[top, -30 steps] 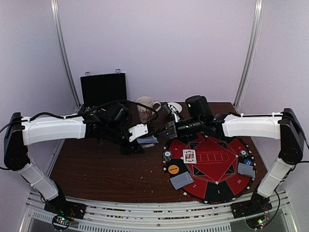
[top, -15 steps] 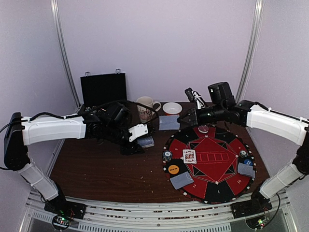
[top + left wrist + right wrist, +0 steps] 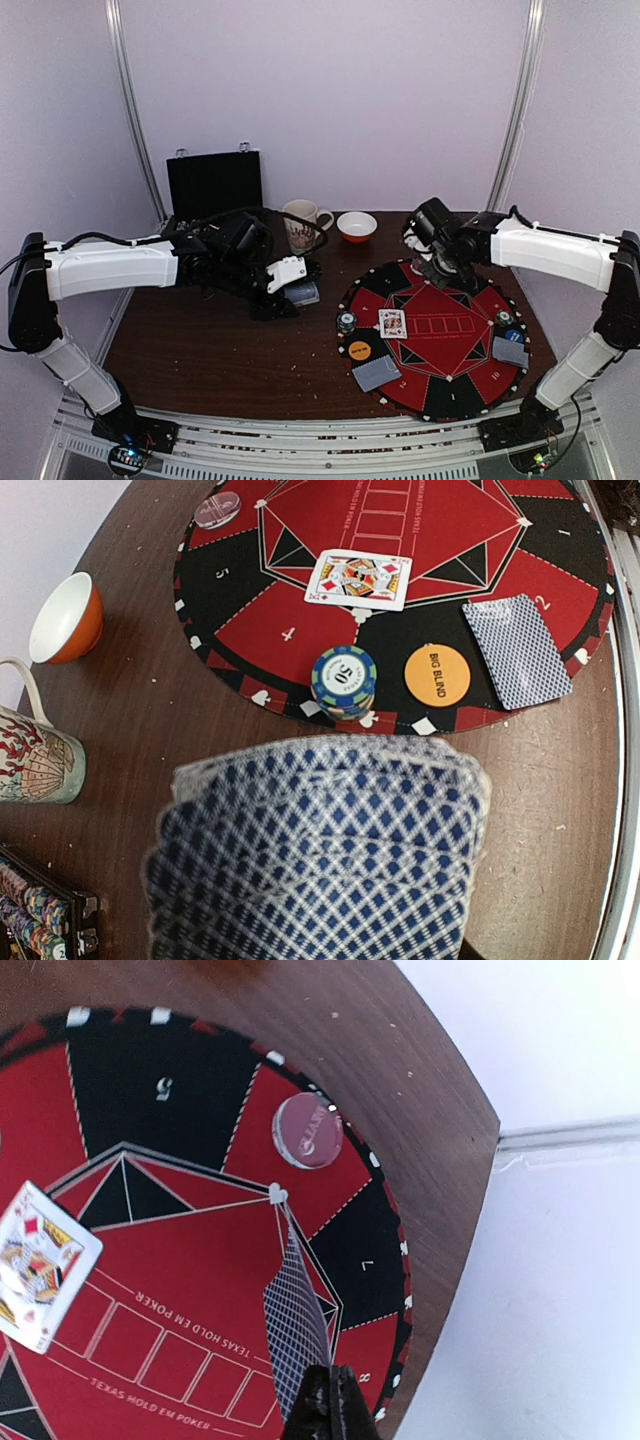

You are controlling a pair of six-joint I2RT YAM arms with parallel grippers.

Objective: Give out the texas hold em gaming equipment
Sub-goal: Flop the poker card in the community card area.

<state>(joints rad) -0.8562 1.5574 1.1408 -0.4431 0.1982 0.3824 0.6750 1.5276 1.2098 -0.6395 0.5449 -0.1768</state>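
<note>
My left gripper (image 3: 298, 291) is shut on a fanned deck of blue-backed cards (image 3: 320, 850) left of the round red-and-black mat (image 3: 455, 395); the cards hide its fingers in the left wrist view. My right gripper (image 3: 437, 268) is shut on one blue-backed card (image 3: 295, 1330), held on edge above the mat's far part, near a translucent red disc (image 3: 308, 1130). On the mat lie a face-up card (image 3: 358, 579), a chip stack (image 3: 343, 680), an orange BIG BLIND button (image 3: 437, 675) and a face-down card (image 3: 517, 650). At the mat's right edge lie another card (image 3: 511, 352) and chips (image 3: 505, 320).
A black hinged case (image 3: 214, 184) stands open at the back left, with chips showing in it (image 3: 40, 920). A patterned mug (image 3: 301, 224) and an orange-and-white bowl (image 3: 357, 226) stand behind the mat. The table's far right edge (image 3: 470, 1190) runs close to my right gripper.
My right arm has drawn a card from the deck in my left gripper and swung right and back, over the far part of the mat. The left arm has not moved.
</note>
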